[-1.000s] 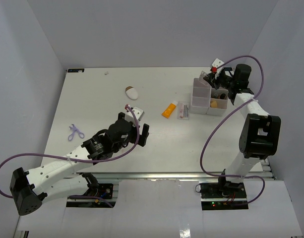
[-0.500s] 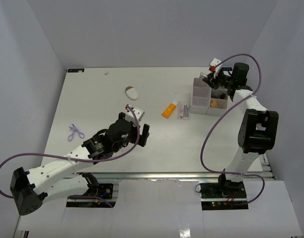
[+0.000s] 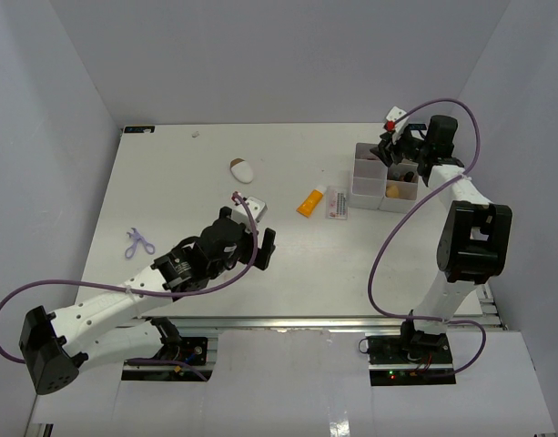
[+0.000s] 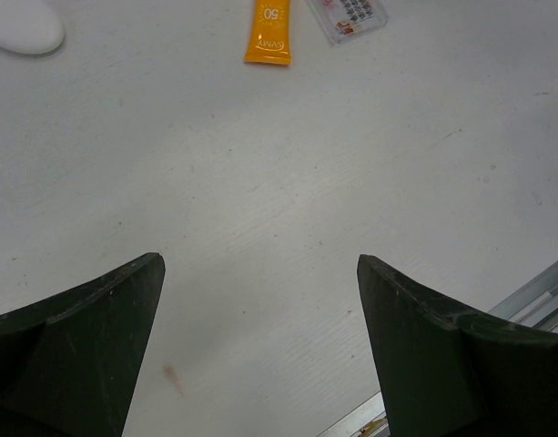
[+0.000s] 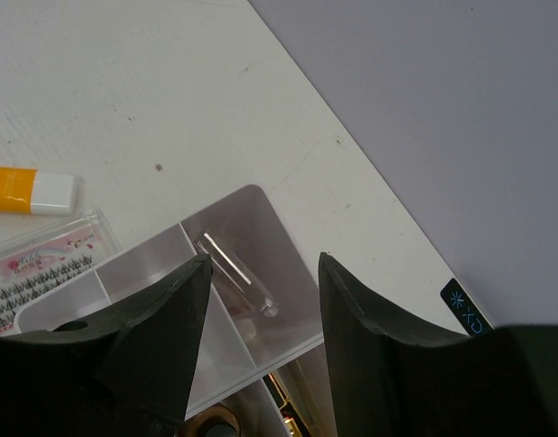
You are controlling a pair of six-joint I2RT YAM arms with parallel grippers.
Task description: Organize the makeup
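My right gripper (image 3: 390,147) (image 5: 264,259) hangs open over the far corner compartment of the white box (image 3: 366,179) (image 5: 288,350). A flat clear-pink palette (image 5: 240,274) lies loose in that compartment, below the fingers. A tan sponge (image 3: 392,189) rests in another compartment, and a dark-capped bottle (image 5: 212,424) shows at the frame's bottom edge. The orange white-capped tube (image 3: 309,202) (image 4: 268,35) and a lash palette (image 3: 338,202) (image 5: 40,270) lie just left of the box. The white-and-brown oval piece (image 3: 243,169) (image 4: 22,27) sits further left. My left gripper (image 3: 255,233) (image 4: 260,266) is wide open above bare table.
A small purple tool (image 3: 137,241) lies near the table's left side. The grey back wall (image 5: 442,109) rises close behind the box. The table's metal front edge (image 4: 533,300) runs on the near side of my left gripper.
My right gripper's jaws have spread apart over the box's far compartment, and the clear palette now lies free in it. The left arm has stayed put.
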